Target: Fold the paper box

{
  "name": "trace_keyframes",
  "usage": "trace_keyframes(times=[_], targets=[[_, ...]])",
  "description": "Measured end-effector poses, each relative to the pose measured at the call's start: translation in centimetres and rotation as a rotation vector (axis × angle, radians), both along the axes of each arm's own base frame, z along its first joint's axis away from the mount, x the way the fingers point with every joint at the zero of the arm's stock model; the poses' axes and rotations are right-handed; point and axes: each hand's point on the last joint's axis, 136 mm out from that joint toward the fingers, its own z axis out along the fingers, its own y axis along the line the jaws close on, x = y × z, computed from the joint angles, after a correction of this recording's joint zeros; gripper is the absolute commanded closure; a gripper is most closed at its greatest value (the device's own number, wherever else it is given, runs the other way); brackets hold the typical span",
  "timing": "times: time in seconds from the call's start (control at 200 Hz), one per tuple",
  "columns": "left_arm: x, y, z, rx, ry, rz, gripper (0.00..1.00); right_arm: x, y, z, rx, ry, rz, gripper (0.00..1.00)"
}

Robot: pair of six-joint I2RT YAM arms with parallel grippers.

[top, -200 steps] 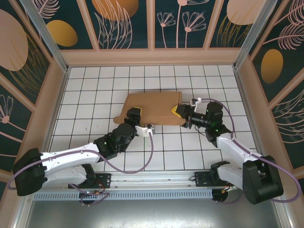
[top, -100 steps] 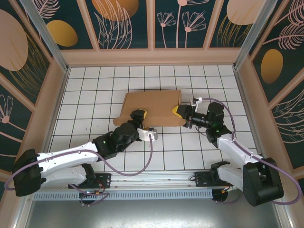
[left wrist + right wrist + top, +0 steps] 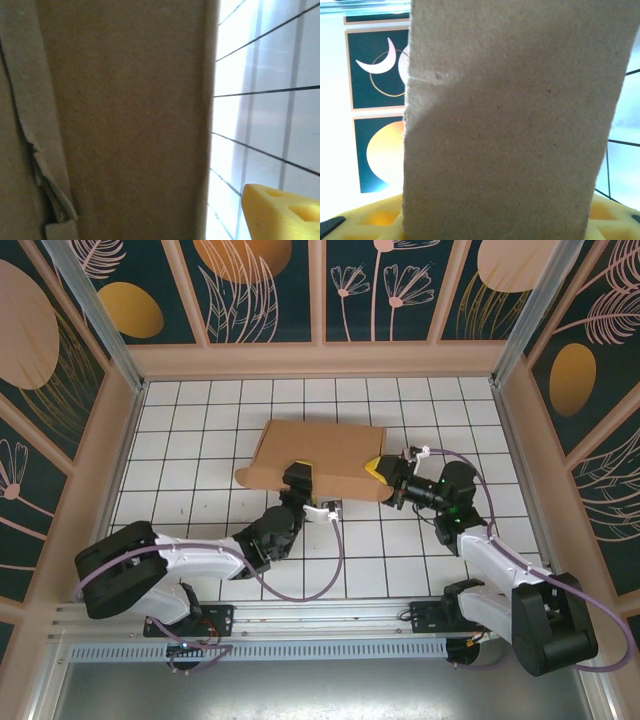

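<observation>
Cardboard box (image 3: 322,452) is held slightly askew at mid-frame above the tiled table (image 3: 200,440). The right gripper (image 3: 378,468) clamps its right edge, a brown panel wedged between the yellow fingers (image 3: 367,220). The left gripper (image 3: 298,477) sits at the box's near edge, fingers apart, one fingertip (image 3: 280,215) clear of the cardboard.

Matt brown cardboard paper box (image 3: 320,452), glossy white tiled table (image 3: 200,440), yellow fingertips (image 3: 280,212) perhaps rubbery plastic

White gridded tabletop (image 3: 200,440) ringed by dark floral wall panels (image 3: 262,300).
</observation>
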Motion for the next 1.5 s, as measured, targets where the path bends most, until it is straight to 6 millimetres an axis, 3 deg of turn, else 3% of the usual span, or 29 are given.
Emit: trace_keyframes(times=[0.185,0.285,0.475,0.606,0.701,0.946,1.006,1.111,1.246,1.321,1.391,1.496], targets=[[0.4,0.1,2.8,-0.018,-0.107,0.039,0.42,-0.3,0.1,1.0,0.020,-0.030,0.004,0.46],[0.5,0.2,3.1,-0.011,-0.117,0.046,0.47,-0.3,0.1,1.3,0.025,-0.047,0.003,0.44],[0.4,0.5,3.3,0.001,-0.112,0.053,0.47,-1.0,0.5,1.3,0.017,-0.059,0.043,0.24],[0.4,1.0,3.7,0.000,-0.086,0.067,0.44,-0.7,0.2,1.2,-0.031,-0.078,0.037,0.01],[0.5,1.2,4.1,-0.012,-0.014,0.077,0.45,0.3,-1.3,1.6,-0.107,-0.115,-0.038,0.01],[0.0,0.5,5.9,-0.082,0.289,0.071,0.47,3.7,-8.0,4.3,-0.458,-0.296,-0.393,0.01],[-0.4,0.5,5.8,-0.078,0.376,0.071,0.47,4.2,-9.3,3.9,-0.531,-0.309,-0.443,0.07],[-1.6,0.1,5.5,-0.063,0.548,0.064,0.46,4.8,-10.3,2.7,-0.611,-0.317,-0.472,0.37],[-3.2,-0.6,4.3,-0.024,0.762,0.079,0.48,6.3,-10.2,1.3,-0.662,-0.338,-0.449,0.56],[-4.1,-0.5,2.6,0.023,0.863,0.106,0.50,7.6,-9.5,-0.7,-0.681,-0.317,-0.398,0.66],[-5.0,-0.1,0.9,0.080,0.937,0.132,0.52,8.6,-8.3,-4.0,-0.695,-0.260,-0.313,0.78],[-6.1,0.3,-0.8,0.151,1.022,0.151,0.52,8.5,-5.7,-8.5,-0.689,-0.166,-0.179,0.79]])
